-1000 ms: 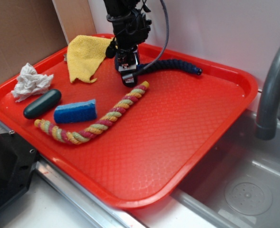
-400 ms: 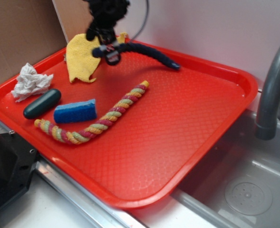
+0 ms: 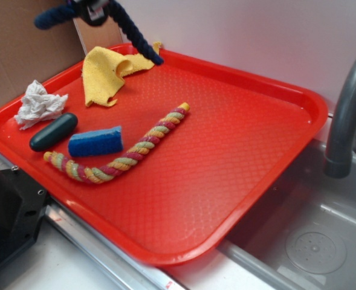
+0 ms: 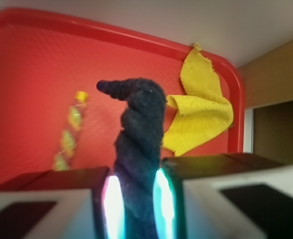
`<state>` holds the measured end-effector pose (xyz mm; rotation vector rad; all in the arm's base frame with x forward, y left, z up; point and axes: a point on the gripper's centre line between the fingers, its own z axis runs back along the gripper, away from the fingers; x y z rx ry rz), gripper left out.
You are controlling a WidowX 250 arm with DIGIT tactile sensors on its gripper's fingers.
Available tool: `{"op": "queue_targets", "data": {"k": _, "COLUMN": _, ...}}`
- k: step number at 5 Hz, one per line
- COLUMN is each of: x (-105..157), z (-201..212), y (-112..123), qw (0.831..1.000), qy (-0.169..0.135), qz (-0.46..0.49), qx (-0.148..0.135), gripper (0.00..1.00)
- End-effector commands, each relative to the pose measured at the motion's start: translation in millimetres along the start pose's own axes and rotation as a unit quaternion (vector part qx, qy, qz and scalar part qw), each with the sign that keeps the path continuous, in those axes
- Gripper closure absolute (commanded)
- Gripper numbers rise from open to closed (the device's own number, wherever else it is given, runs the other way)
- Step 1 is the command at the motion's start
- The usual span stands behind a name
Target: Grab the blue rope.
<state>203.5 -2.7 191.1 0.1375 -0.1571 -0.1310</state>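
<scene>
Exterior view: the gripper [image 3: 95, 6] is hanging at the very top edge of the frame, mostly cropped out, with the blue rope [image 3: 132, 35] draped from it. One length is sloping down to the right, its tip hovering at the yellow cloth [image 3: 108, 72] near the back rim of the red tray [image 3: 238, 157]; whether that tip is touching the cloth cannot be told. The shorter end is sticking out to the left, in front of the cardboard wall [image 3: 20, 54]. Lying untouched on the tray are the multicoloured rope [image 3: 120, 151], the blue sponge [image 3: 95, 142], a dark green capsule-shaped object [image 3: 54, 132] and a crumpled white tissue [image 3: 38, 104]. A grey faucet [image 3: 347, 109] is standing over the sink [image 3: 310, 235] at right.

Wrist view: the fingers [image 4: 51, 189] are clamping narrow on the blue rope [image 4: 139, 144], which is filling the gap between the pads and rising toward the camera's far field, its bound tip curling left. The yellow cloth [image 4: 198, 109] and the tray's back corner [image 4: 231, 74] are lying beyond it.

The grab itself appears done. To finish it well, the grip is best held firm, since soft twisted cotton can creep through the pads, and any further lift is best kept smooth so the long hanging end is not snagging and dragging the cloth.
</scene>
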Motion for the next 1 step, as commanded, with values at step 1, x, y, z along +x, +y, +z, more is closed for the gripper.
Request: {"op": "queue_targets", "data": {"k": 1, "x": 1.2, "z": 33.4, "y": -4.0, "qw": 0.998, "qy": -0.016, "qz": 0.053, "qx": 0.0, "gripper": 1.0}}
